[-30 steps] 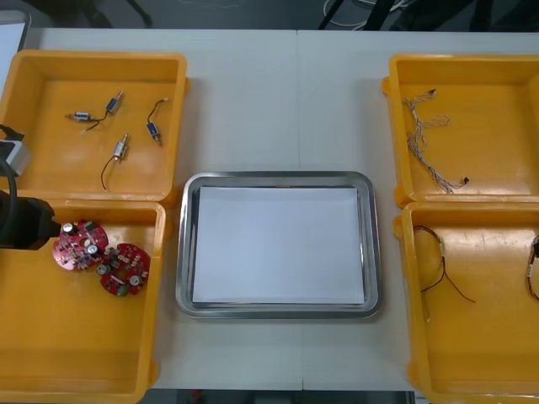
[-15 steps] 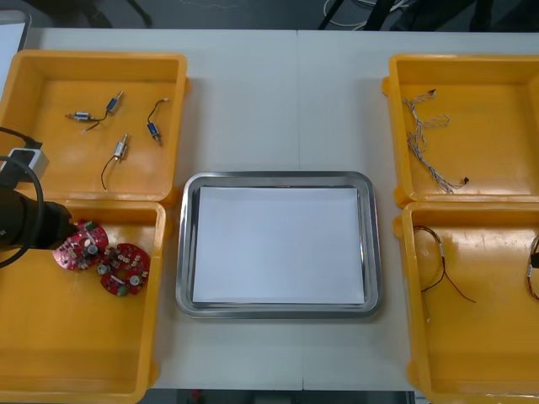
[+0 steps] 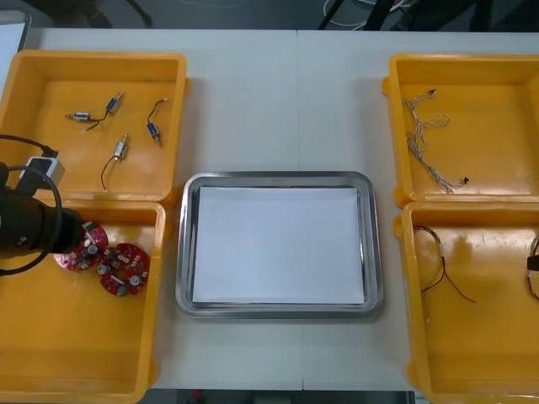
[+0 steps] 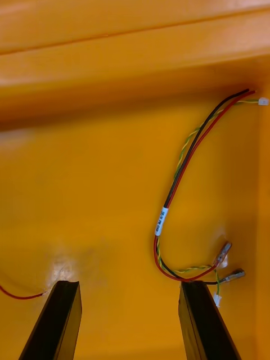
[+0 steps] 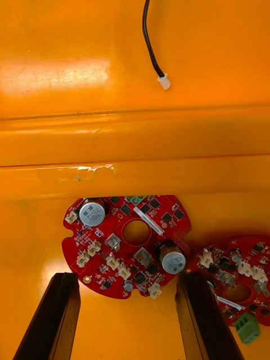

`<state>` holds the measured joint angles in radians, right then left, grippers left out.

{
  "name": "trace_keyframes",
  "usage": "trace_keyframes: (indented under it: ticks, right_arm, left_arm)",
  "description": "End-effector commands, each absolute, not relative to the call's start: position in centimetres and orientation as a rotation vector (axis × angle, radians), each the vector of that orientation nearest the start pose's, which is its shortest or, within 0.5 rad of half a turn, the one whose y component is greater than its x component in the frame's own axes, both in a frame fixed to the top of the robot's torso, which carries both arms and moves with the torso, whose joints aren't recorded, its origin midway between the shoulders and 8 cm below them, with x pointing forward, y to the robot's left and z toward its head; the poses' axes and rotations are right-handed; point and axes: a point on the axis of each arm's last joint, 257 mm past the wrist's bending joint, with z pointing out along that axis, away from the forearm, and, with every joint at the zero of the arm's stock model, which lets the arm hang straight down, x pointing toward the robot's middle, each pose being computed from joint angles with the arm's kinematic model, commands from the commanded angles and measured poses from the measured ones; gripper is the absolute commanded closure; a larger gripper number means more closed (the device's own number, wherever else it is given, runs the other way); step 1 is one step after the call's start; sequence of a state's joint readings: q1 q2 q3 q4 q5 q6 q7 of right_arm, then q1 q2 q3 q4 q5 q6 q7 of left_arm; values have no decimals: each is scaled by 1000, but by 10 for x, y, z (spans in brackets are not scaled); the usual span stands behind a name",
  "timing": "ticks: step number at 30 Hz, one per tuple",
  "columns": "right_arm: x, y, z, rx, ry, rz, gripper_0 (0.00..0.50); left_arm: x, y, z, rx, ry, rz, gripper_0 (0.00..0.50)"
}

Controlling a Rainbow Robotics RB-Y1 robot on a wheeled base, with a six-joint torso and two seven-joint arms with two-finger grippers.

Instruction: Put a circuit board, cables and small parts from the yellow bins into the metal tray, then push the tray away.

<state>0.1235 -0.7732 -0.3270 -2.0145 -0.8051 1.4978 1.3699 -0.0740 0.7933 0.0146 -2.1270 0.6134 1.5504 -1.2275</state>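
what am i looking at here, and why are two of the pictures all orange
It is a two-armed robot sorting parts on a light table. The wide picture looks down from above its arms: four yellow bins flank a metal tray, white inside, nothing in it yet. The black shape at the left is its left arm. The orange pictures come from cameras on its wrists, looking into bins. The left claw is open over a round red circuit board; the right claw is open near a red and black cable. Neither holds anything.

Light table (image 3: 278, 101), seam down middle; dark floor (image 3: 253, 13) beyond.
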Motion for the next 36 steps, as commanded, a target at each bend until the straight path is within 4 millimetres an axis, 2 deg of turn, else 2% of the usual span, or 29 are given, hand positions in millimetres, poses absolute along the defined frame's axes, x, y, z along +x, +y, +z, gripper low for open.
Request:
trace_keyframes:
  ticks: [1,16,25,36]
  right_arm:
    - [355,-442,-275,217,2671,-4,0]
    - [370,-458,-293,224,2639,-27,0]
    - [380,-461,-303,224,2628,-32,0]
    - [391,-459,-301,233,2620,-14,0]
  left_arm:
    - [412,349,-241,-59,2578,111,0]
    - [420,340,-266,-67,2578,96,0]
    - [420,334,-272,-65,2581,86,0]
    - [417,332,-279,-59,2588,109,0]
